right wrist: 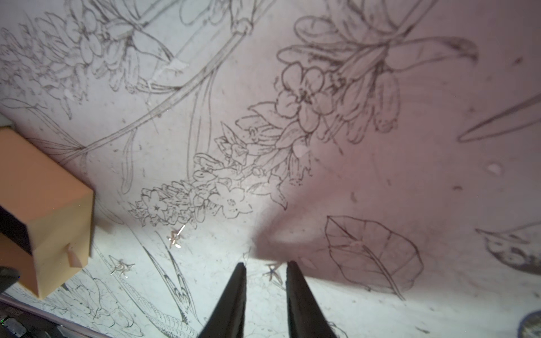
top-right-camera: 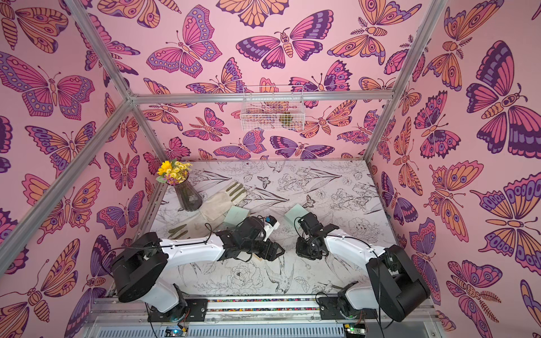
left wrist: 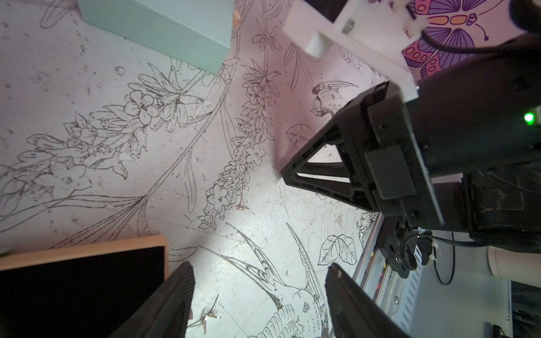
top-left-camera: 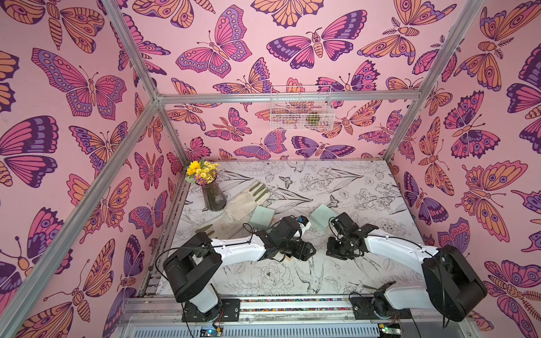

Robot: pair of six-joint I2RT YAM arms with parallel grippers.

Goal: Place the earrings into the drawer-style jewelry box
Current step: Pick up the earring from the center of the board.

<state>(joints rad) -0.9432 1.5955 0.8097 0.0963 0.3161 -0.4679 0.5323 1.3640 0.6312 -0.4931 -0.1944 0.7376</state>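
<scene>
Three small metal earrings lie on the printed table in the right wrist view: one (right wrist: 175, 237) near the drawer, one (right wrist: 121, 267) by its knob, and one (right wrist: 273, 273) between my right gripper's tips. The right gripper (right wrist: 266, 269) is open by a narrow gap and low over the table. The tan drawer (left wrist: 82, 281) with black lining sits beside my left gripper (left wrist: 260, 278), which is open and holds nothing. Two earrings (left wrist: 209, 316) (left wrist: 242, 206) show there. A mint box (top-left-camera: 322, 216) stands behind the grippers (top-left-camera: 310, 251) (top-left-camera: 332, 251).
A second mint box (top-left-camera: 262, 216) sits by a pale glove (top-left-camera: 234, 210). A dark vase of yellow flowers (top-left-camera: 212, 196) stands at the back left. A white wire basket (top-left-camera: 301, 111) hangs on the rear wall. The two grippers are close together.
</scene>
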